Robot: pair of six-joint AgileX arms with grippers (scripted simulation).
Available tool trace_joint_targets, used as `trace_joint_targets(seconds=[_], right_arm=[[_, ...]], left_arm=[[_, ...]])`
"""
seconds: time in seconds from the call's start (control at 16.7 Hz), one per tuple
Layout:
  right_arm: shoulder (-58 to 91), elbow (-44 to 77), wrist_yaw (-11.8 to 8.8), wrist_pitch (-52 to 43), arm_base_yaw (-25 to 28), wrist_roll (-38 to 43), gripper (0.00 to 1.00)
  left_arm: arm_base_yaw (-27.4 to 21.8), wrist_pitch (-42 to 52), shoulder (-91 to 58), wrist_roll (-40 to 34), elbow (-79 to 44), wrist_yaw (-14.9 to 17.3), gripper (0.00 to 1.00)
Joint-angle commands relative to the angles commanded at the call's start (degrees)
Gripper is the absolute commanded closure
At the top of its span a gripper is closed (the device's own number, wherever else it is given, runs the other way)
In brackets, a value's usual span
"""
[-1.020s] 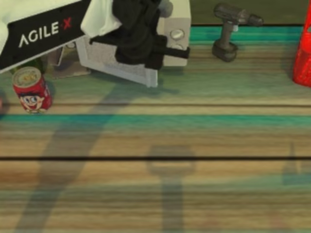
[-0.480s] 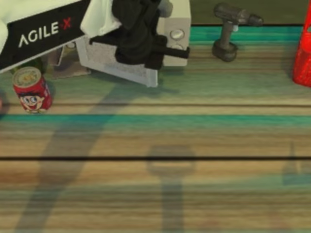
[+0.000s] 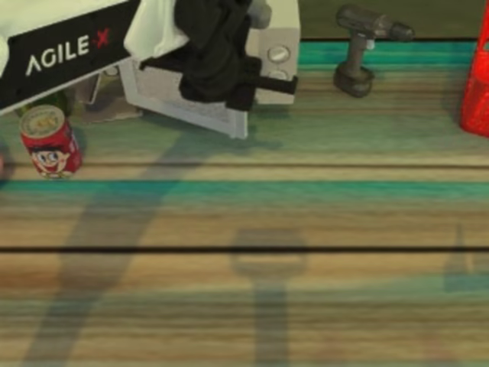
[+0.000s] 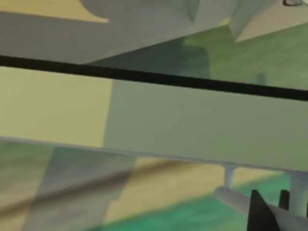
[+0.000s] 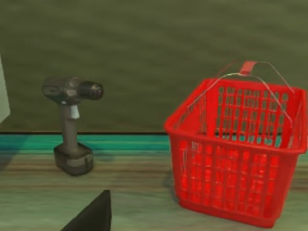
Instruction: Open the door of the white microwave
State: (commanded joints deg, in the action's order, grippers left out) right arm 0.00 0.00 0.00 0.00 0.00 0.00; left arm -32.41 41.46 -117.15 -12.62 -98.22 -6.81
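The white microwave (image 3: 281,34) stands at the back of the table, left of centre, mostly under my left arm. Its door (image 3: 164,90), with the grey mesh window, is swung partly out toward the front, its free edge near the table's middle. My left gripper (image 3: 248,88) is at that free edge. In the left wrist view the black fingertips (image 4: 262,214) close round the door's grey bar handle (image 4: 236,198), with the door panel (image 4: 192,125) just beyond. My right gripper (image 5: 94,216) is parked out of the top view.
A grey power drill (image 3: 359,46) stands right of the microwave, and a red basket (image 3: 477,76) at the far right edge. A red can (image 3: 50,141) stands at the left. The wooden table (image 3: 306,252) stretches toward the front.
My left arm has shifted slightly to the left with the handle in its grip. The door's free edge has barely moved.
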Motion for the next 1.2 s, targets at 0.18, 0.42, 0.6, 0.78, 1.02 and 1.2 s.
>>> trace_joint_targets(seconds=[0.18,0.42,0.6,0.78,1.02,1.2], right_arm=[[0.00,0.00,0.00,0.00,0.00,0.00,0.00],[0.00,0.00,0.00,0.00,0.00,0.00,0.00],[0.00,0.00,0.00,0.00,0.00,0.00,0.00],[0.00,0.00,0.00,0.00,0.00,0.00,0.00],[0.00,0.00,0.00,0.00,0.00,0.00,0.00],[0.00,0.00,0.00,0.00,0.00,0.00,0.00]], left_arm=[[0.96,-1.23,2.13,3.12,3.26,1.38,1.00],[1.32,-1.86,3.11,4.45,4.47,1.99,1.00],[1.32,-1.86,3.11,4.45,4.47,1.99,1.00],[1.32,-1.86,3.11,4.45,4.47,1.99,1.00],[1.32,-1.86,3.11,4.45,4.47,1.99,1.00],[1.32,-1.86,3.11,4.45,4.47,1.99,1.00]])
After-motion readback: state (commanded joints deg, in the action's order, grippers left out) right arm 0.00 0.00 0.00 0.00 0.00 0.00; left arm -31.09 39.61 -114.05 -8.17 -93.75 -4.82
